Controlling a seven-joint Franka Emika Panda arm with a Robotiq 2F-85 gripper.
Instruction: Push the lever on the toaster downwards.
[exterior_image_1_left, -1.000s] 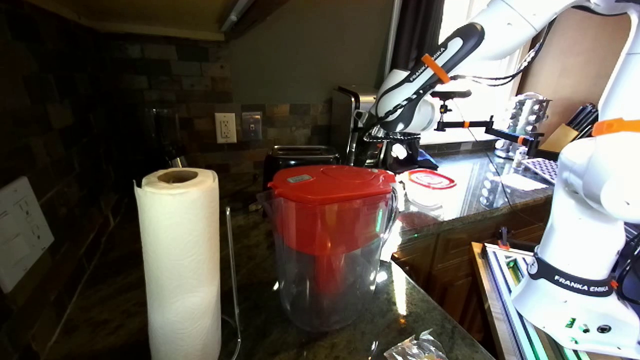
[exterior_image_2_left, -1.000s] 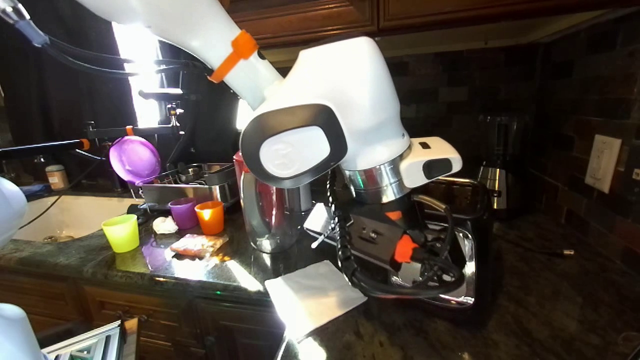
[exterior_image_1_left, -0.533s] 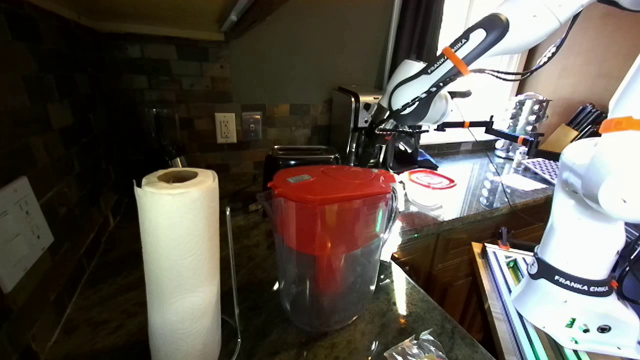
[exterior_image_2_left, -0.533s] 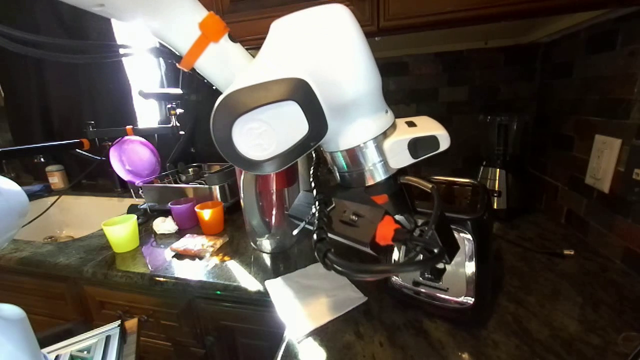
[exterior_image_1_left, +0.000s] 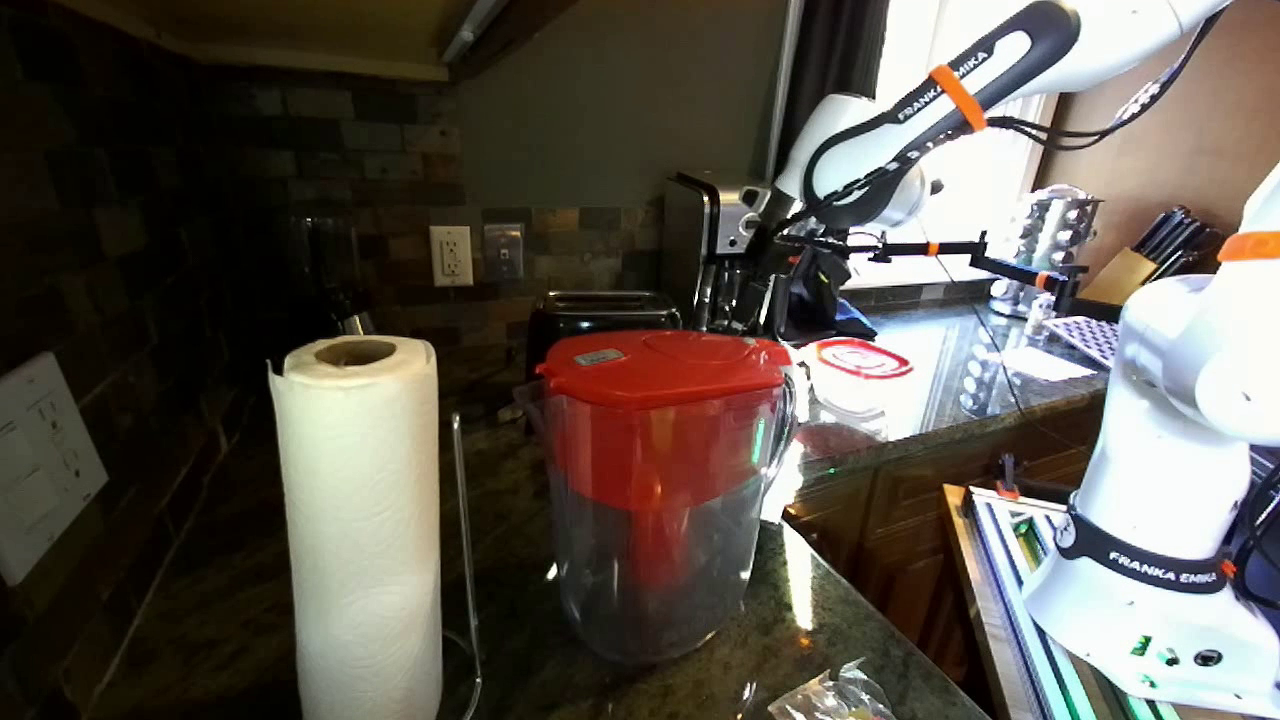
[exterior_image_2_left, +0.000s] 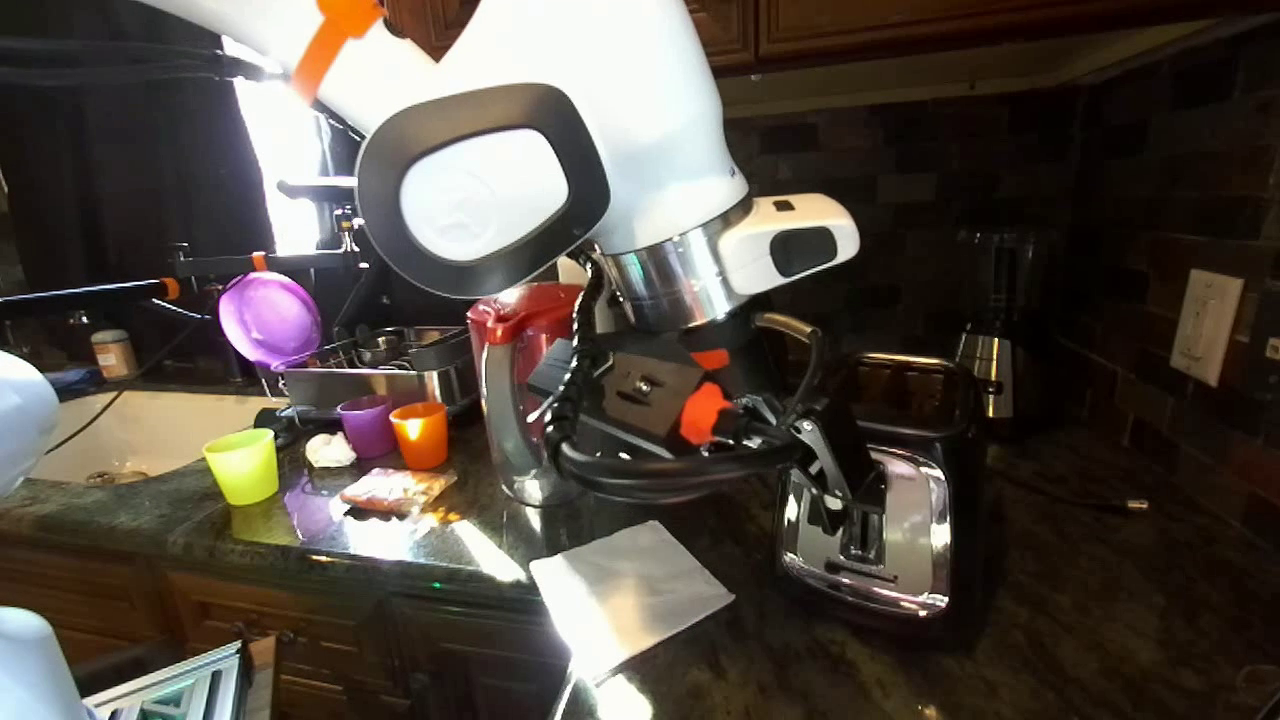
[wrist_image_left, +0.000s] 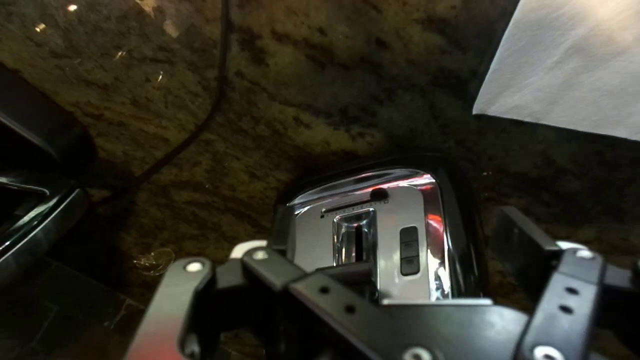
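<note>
Hanging spread over the control end of the toaster (exterior_image_2_left: 915, 520), the fingers (wrist_image_left: 525, 232) pinch nothing; whether either one touches it I cannot tell. I take the dark bar near the top of that end for the lever (wrist_image_left: 357, 275), apparently raised and not yet pushed, and the fingers are likely set above it so one can bear down. The toaster stands toward the walled corner of the desk (exterior_image_2_left: 1090, 620) with this end turned outward, presumably so the arm (exterior_image_2_left: 650, 130) can reach in across the front edge. A pale sheet (exterior_image_2_left: 635, 595) lies by the inner corner where that edge turns. Farther along stand a red-lidded pitcher (exterior_image_1_left: 660, 470) and a paper towel roll (exterior_image_1_left: 365, 530); a lime cup (exterior_image_2_left: 240, 465), a purple cup (exterior_image_2_left: 365, 425) and an orange cup (exterior_image_2_left: 420, 435) sit near the front edge by the sink (exterior_image_2_left: 150, 420), probably parked out of the way. The desk is dark, speckled, polished stone, throwing back hard glare from the window (exterior_image_1_left: 985, 190). Behind its back edge a tiled wall (exterior_image_1_left: 370, 150) with a pale outlet (exterior_image_1_left: 451, 255) recedes into shadow under wooden cabinets (exterior_image_2_left: 900, 30).
</note>
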